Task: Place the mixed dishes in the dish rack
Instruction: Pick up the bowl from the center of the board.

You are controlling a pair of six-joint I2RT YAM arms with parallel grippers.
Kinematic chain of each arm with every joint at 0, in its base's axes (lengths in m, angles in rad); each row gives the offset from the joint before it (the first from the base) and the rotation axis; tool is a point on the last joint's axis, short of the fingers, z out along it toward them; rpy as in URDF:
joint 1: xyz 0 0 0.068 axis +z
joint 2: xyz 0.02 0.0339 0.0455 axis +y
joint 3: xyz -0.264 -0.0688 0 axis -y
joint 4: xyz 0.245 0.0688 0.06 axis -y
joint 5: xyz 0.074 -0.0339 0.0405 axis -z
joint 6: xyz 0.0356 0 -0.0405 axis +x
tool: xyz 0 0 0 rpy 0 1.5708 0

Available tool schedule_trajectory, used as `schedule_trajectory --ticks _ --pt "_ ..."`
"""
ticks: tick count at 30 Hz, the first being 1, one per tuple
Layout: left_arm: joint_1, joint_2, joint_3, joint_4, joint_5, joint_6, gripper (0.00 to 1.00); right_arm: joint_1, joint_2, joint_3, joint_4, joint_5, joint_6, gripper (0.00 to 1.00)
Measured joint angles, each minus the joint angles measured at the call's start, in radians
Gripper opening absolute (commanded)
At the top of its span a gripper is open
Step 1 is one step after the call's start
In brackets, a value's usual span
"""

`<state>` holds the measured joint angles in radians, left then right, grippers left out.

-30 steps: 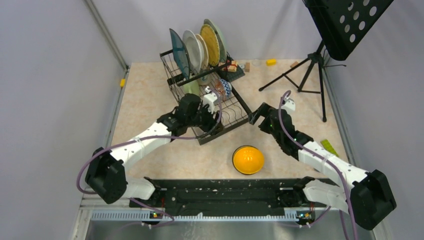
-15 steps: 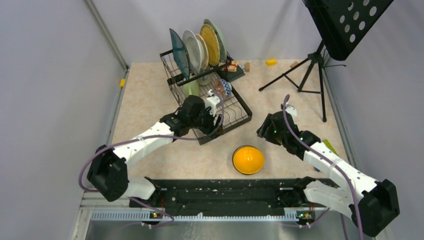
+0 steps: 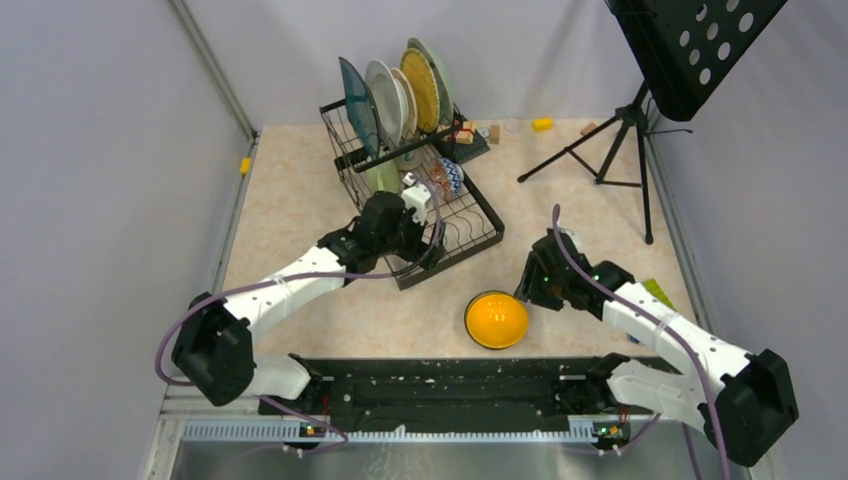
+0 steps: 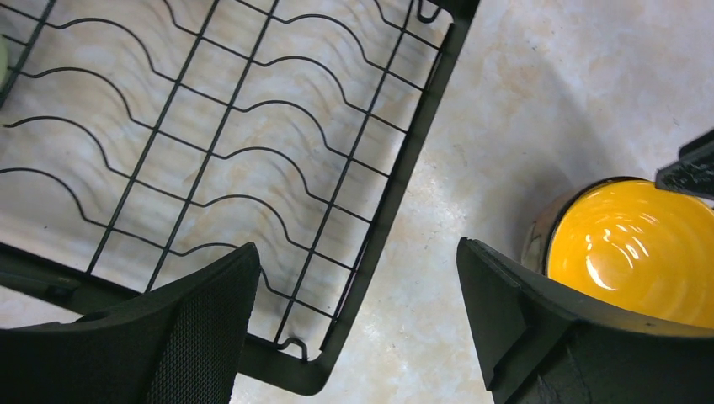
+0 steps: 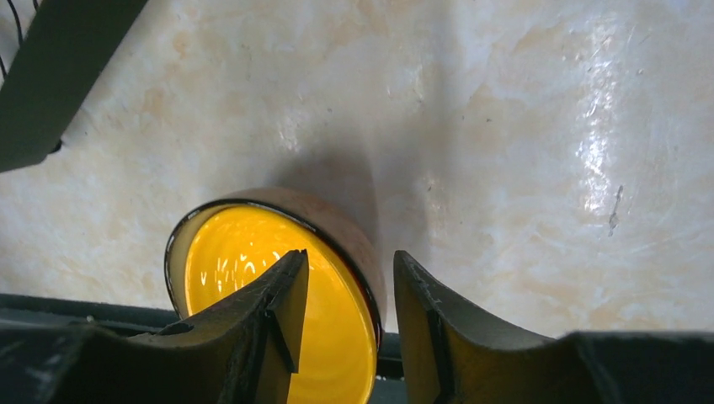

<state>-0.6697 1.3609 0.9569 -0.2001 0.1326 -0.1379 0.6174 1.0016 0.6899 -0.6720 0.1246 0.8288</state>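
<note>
The black wire dish rack [image 3: 478, 212] stands at the middle back, with several plates [image 3: 400, 92] upright in its raised section. A light-green mug [image 3: 382, 178] and a blue-patterned bowl [image 3: 448, 177] sit in its tray. The yellow-orange bowl [image 3: 496, 320] rests on the table near the front. My right gripper [image 3: 527, 290] straddles the bowl's [image 5: 253, 278] right rim. One finger is inside and one outside, with a gap left on both sides [image 5: 349, 254]. My left gripper [image 3: 412, 232] hangs wide open and empty over the rack's near corner [image 4: 357, 248].
A black tripod music stand [image 3: 612, 150] fills the back right. Small toy blocks [image 3: 542, 124] lie along the back edge beside the rack. A yellow block [image 3: 244, 165] sits at the left wall. A green strip [image 3: 658, 293] lies by my right arm.
My right gripper came down and forward from beside the rack to the bowl, its jaws narrowing around the rim. My left gripper opened wider over the rack tray.
</note>
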Motion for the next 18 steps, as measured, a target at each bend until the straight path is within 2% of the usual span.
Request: schedule_trajectory --ticks 12,18 --pt "0.0 -0.019 -0.019 0.017 -0.064 -0.014 0.92 0.077 0.055 0.056 -0.108 -0.005 -0.02 0.43" --pt "0.0 -0.019 -0.019 0.017 -0.079 -0.017 0.92 0.091 0.099 0.082 -0.144 0.013 -0.036 0.38"
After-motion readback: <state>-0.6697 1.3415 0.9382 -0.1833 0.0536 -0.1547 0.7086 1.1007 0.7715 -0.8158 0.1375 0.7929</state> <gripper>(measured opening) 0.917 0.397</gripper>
